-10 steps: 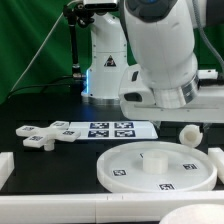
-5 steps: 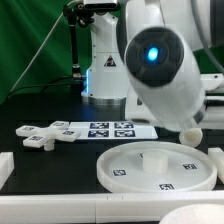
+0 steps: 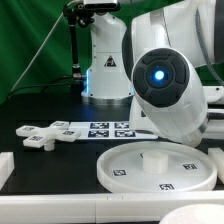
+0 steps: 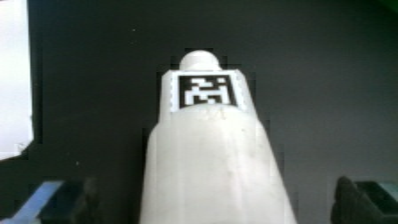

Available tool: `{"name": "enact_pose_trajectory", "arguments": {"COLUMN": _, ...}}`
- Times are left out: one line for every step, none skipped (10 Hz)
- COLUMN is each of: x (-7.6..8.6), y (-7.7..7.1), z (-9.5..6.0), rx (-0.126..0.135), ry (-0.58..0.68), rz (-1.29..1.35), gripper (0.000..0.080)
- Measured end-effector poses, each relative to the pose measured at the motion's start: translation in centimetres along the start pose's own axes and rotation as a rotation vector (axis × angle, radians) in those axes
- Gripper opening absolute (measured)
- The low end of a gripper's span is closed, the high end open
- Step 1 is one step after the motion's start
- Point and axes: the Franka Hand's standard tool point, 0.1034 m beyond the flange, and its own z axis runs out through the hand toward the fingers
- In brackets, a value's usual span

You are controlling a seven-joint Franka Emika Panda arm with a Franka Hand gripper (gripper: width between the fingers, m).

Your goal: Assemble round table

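Note:
The large rimmed round disc [image 3: 155, 166] lies flat at the front of the table, with a small stub at its middle. The cross-shaped foot piece [image 3: 42, 135] lies at the exterior view's left. The short thick cylinder leg [image 4: 210, 150], white with a square tag [image 4: 208, 92], lies on the black table and fills the wrist view. My gripper [image 4: 210, 205] is open and straddles the leg. Its dark fingertips [image 4: 54, 200] stand apart from the leg on either side. In the exterior view the arm's bulk hides both the gripper and the leg.
The marker board [image 3: 105, 129] lies between the foot piece and the arm. White border rails run along the front edge [image 3: 60, 211] and the left [image 3: 5, 165]. The robot base [image 3: 105, 65] stands at the back. A white strip [image 4: 15, 80] shows in the wrist view.
The arm has turned and come down at the exterior view's right. Its wrist housing now covers the leg, which showed beside it a second ago. Disc and foot piece have not moved.

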Motion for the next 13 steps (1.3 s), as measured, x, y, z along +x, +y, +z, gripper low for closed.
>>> {"name": "enact_pose_trajectory", "arguments": {"x": -0.1, "y": 0.0, "z": 0.3, "rx": -0.004, "ry": -0.003, "rz": 0.001, "gripper": 0.0649}}
{"name": "enact_pose_trajectory", "arguments": {"x": -0.1, "y": -0.1, "z": 0.4, "rx": -0.007, "ry": -0.003, "rz": -0.002, "gripper": 0.0649}}
{"name": "enact_pose_trajectory", "arguments": {"x": -0.1, "y": 0.0, "z": 0.5, "rx": -0.007, "ry": -0.003, "rz": -0.006, "gripper": 0.0528}}
{"name": "enact_pose_trajectory", "arguments": {"x": 0.0, "y": 0.1, "z": 0.5, "rx": -0.005, "ry": -0.003, "rz": -0.011, "gripper": 0.0405}}
{"name": "enact_pose_trajectory", "arguments": {"x": 0.0, "y": 0.2, "z": 0.4, "rx": -0.004, "ry": -0.003, "rz": -0.016, "gripper": 0.0405}}
{"name": "enact_pose_trajectory", "arguments": {"x": 0.1, "y": 0.3, "z": 0.3, "rx": -0.001, "ry": -0.003, "rz": -0.020, "gripper": 0.0406}}
{"name": "enact_pose_trajectory", "arguments": {"x": 0.1, "y": 0.4, "z": 0.2, "rx": 0.001, "ry": -0.003, "rz": -0.023, "gripper": 0.0406}}
{"name": "enact_pose_trajectory", "arguments": {"x": 0.0, "y": 0.6, "z": -0.1, "rx": 0.005, "ry": -0.006, "rz": -0.033, "gripper": 0.0406}}
{"name": "enact_pose_trajectory", "arguments": {"x": -0.2, "y": 0.8, "z": -0.6, "rx": 0.011, "ry": -0.004, "rz": -0.040, "gripper": 0.0406}}
{"name": "enact_pose_trajectory", "arguments": {"x": -1.1, "y": 1.0, "z": -1.6, "rx": 0.012, "ry": -0.024, "rz": -0.049, "gripper": 0.0406}}
{"name": "enact_pose_trajectory", "arguments": {"x": -2.1, "y": 1.0, "z": -3.1, "rx": 0.016, "ry": -0.039, "rz": -0.061, "gripper": 0.0406}}
{"name": "enact_pose_trajectory", "arguments": {"x": -3.0, "y": 1.0, "z": -4.5, "rx": 0.018, "ry": -0.047, "rz": -0.068, "gripper": 0.0407}}
{"name": "enact_pose_trajectory", "arguments": {"x": -3.6, "y": 1.1, "z": -5.7, "rx": 0.023, "ry": -0.047, "rz": -0.066, "gripper": 0.0407}}
